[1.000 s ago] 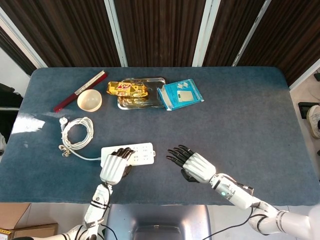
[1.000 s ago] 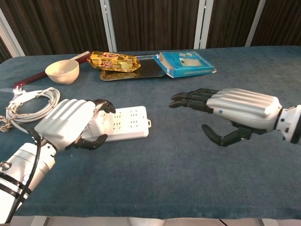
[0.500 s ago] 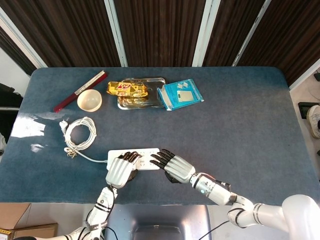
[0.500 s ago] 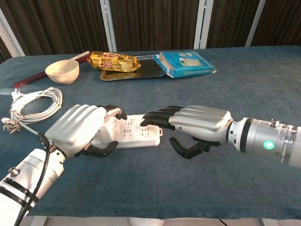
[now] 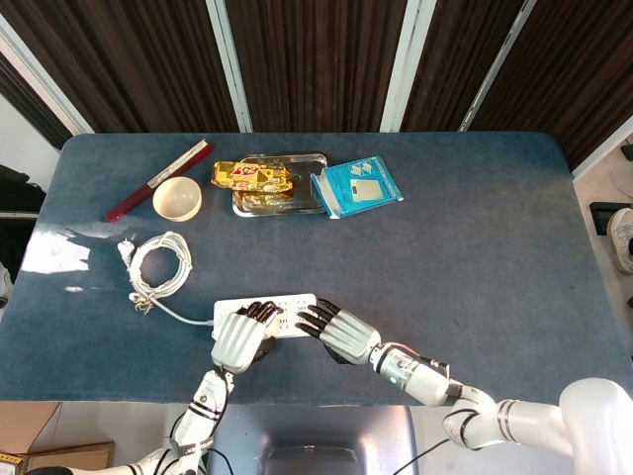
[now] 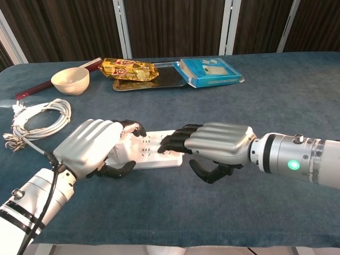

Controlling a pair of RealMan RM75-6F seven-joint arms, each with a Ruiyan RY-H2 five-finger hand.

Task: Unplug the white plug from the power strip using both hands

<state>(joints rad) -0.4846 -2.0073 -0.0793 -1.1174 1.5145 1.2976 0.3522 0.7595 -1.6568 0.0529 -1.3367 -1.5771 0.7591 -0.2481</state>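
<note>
The white power strip (image 5: 287, 317) (image 6: 154, 150) lies near the table's front edge. My left hand (image 5: 240, 338) (image 6: 89, 146) covers its left end, fingers curled over the top and thumb at the near side. Under those fingers a raised white block, the white plug (image 6: 124, 145), shows only in part. My right hand (image 5: 341, 332) (image 6: 220, 144) reaches in from the right. Its dark fingertips rest on the strip's right end, and its thumb is curled low beside the strip's corner, not plainly touching it.
The strip's white cord runs left to a coil (image 5: 158, 262) (image 6: 36, 117). At the back stand a cream bowl (image 5: 177, 197) (image 6: 70, 81), a red stick (image 5: 158, 180), a metal tray (image 5: 297, 203) holding a yellow snack pack (image 5: 251, 176) (image 6: 127, 69), and a blue box (image 5: 356, 185) (image 6: 210, 71).
My left hand dragged the strip a little to the right. My right hand swung in from the right, and its fingertips now lie on the strip's right end.
</note>
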